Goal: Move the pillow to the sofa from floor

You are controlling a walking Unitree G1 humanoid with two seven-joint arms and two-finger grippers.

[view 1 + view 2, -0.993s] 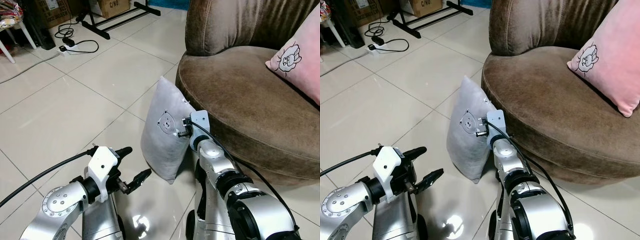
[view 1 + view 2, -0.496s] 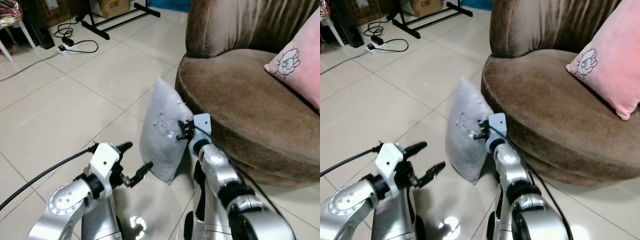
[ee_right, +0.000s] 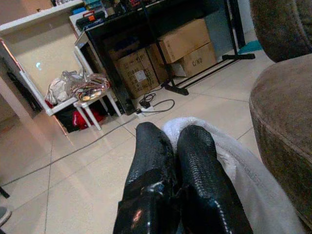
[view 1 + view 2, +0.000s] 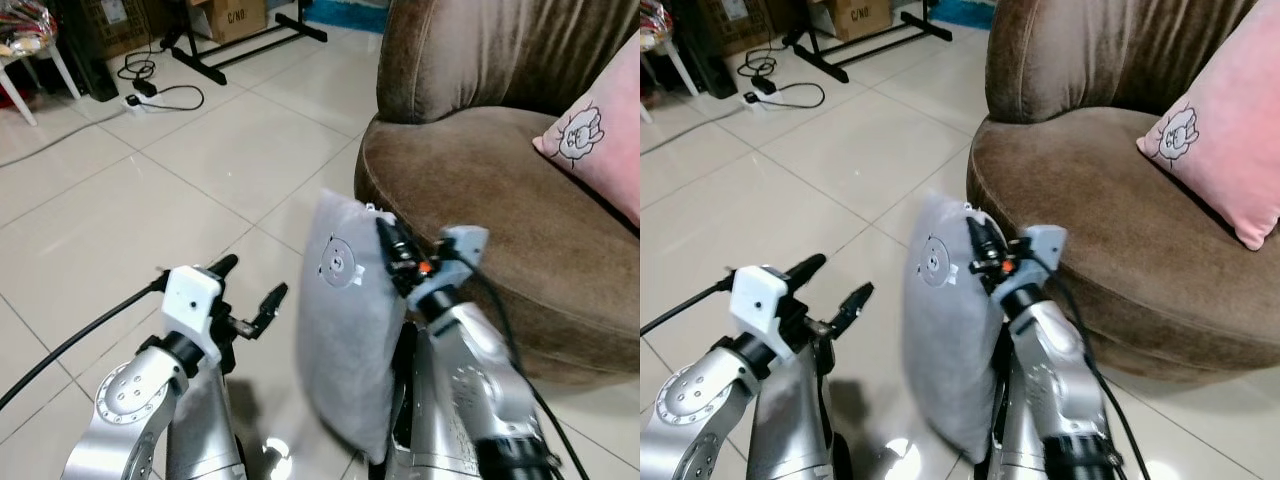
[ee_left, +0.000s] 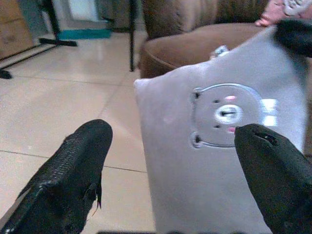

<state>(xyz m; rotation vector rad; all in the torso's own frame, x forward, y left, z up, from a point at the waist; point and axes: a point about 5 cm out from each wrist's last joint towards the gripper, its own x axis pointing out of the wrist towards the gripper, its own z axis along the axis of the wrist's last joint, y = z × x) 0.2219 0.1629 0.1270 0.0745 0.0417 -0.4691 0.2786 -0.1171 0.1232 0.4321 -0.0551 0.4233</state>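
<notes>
Right wrist view: the right tool [image 3: 173, 146] is seen clamped on the top edge of the grey pillow [image 4: 345, 330]. The pillow is held at centre frame, beside the brown sofa [image 4: 500, 220]. The left tool [image 4: 248, 295], fingers apart, is out of view.

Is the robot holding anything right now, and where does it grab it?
Yes: the right gripper pinches the grey pillow at its top edge. The left gripper is open, holding nothing.

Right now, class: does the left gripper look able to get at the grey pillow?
Probably yes. The left gripper is open beside the grey pillow, facing its bear print, with only bare floor between. The right gripper already pinches its top edge.
</notes>
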